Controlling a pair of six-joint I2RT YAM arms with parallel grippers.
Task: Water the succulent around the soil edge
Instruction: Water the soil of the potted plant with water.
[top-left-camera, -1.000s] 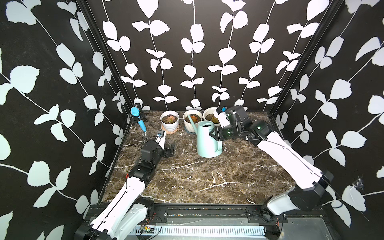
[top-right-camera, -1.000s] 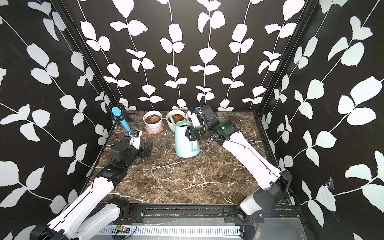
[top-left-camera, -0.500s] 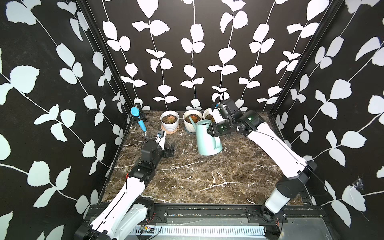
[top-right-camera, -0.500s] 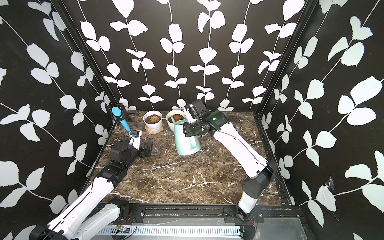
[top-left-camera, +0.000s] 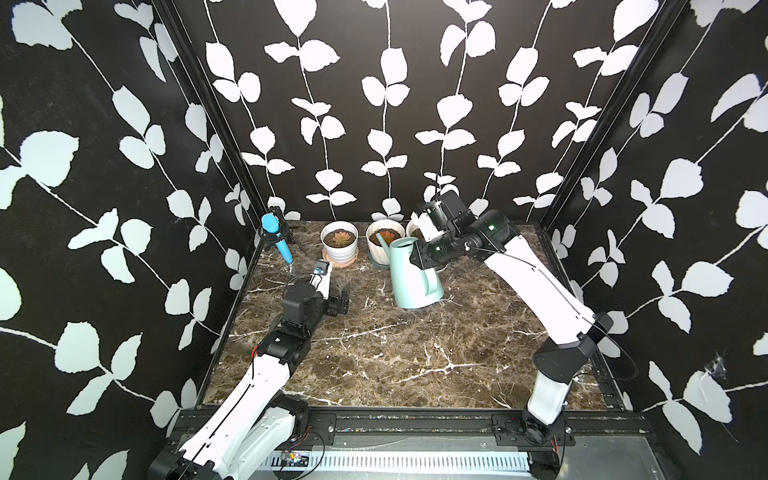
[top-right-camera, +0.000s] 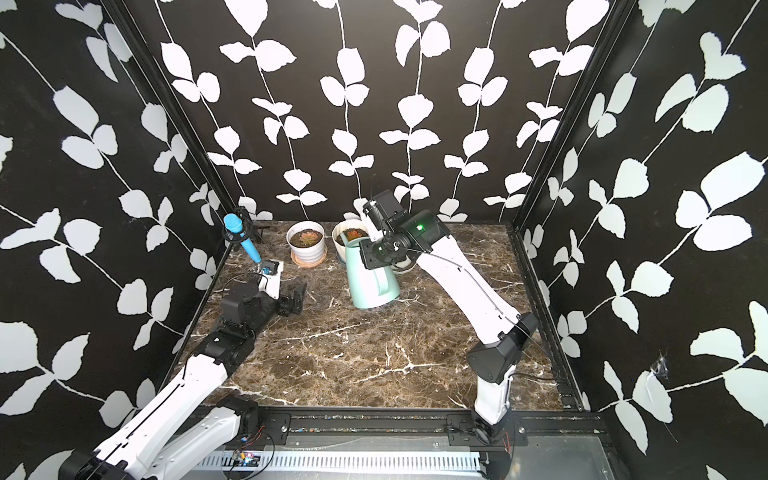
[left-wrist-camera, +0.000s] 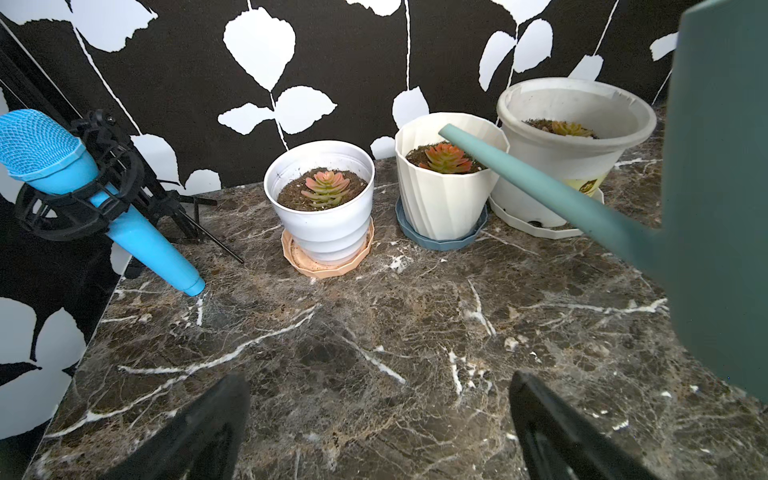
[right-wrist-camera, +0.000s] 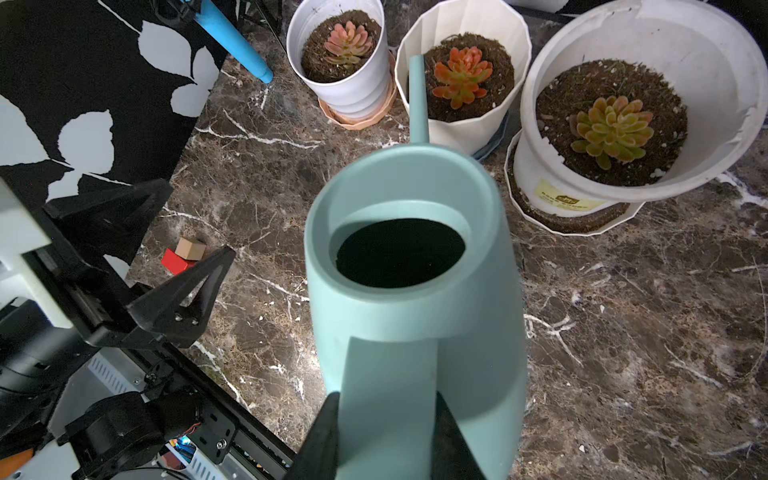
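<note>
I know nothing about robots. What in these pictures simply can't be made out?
- Water level in the watering can: right wrist view, its opening is pure black.
- Largest pot: in both top views the right arm covers nearly all of it.
- That pot's yellow label: right wrist view, print too small to read.
- Red block: right wrist view, partly behind the left gripper.

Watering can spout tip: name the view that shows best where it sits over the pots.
The right wrist view: looking down, the spout tip lies over the soil edge of the middle pot, beside its succulent. The left wrist view shows it side-on at rim height; in both top views it is small.
</note>
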